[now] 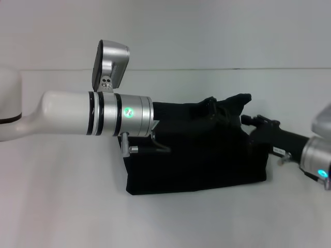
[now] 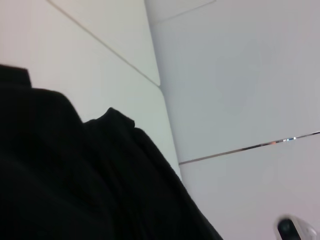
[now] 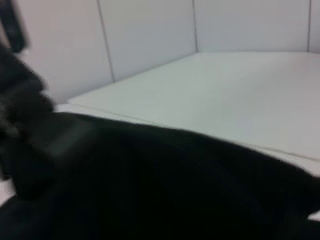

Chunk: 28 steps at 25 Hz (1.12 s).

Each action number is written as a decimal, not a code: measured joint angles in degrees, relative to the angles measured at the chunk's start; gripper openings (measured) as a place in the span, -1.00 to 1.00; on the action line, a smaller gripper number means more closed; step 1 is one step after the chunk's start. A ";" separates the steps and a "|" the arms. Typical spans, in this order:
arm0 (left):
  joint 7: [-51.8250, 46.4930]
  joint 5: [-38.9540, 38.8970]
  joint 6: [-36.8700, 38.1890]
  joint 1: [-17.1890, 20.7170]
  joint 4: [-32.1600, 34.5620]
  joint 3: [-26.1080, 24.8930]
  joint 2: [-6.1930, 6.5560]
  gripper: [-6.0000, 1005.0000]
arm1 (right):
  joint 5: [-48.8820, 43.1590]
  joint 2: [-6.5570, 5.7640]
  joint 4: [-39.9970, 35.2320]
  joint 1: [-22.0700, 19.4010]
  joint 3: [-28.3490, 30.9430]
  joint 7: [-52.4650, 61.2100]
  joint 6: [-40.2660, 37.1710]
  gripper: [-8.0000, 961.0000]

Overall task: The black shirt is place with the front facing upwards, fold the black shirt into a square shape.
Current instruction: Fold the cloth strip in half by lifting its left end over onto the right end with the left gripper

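Note:
The black shirt lies as a folded, roughly rectangular black bundle in the middle of the white table. Its far right corner is bunched and lifted. My left arm reaches in from the left, and its silver wrist sits over the shirt's left end. The left gripper itself is lost against the black cloth. My right gripper comes in from the right and meets the raised edge of the shirt. Black cloth fills much of the left wrist view, and the shirt also fills the lower half of the right wrist view.
The white table runs back to a pale wall. Bare table stretches beyond the shirt, with white panelled walls at the corner. Part of the other arm shows in the left wrist view.

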 joint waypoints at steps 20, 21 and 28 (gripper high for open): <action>11.46 -4.74 -11.63 -0.59 -8.12 -0.18 -0.60 -0.93 | 4.72 0.05 0.36 7.18 0.63 -0.14 15.09 0.93; 11.73 -4.81 -12.13 -0.60 -8.40 -0.19 -0.61 -0.93 | 5.32 0.04 0.36 6.87 0.68 -0.14 16.25 0.93; 14.45 -6.07 -15.18 -0.72 -11.27 -0.39 -0.81 -0.87 | 19.59 -0.57 -1.19 0.41 2.45 0.42 17.83 0.93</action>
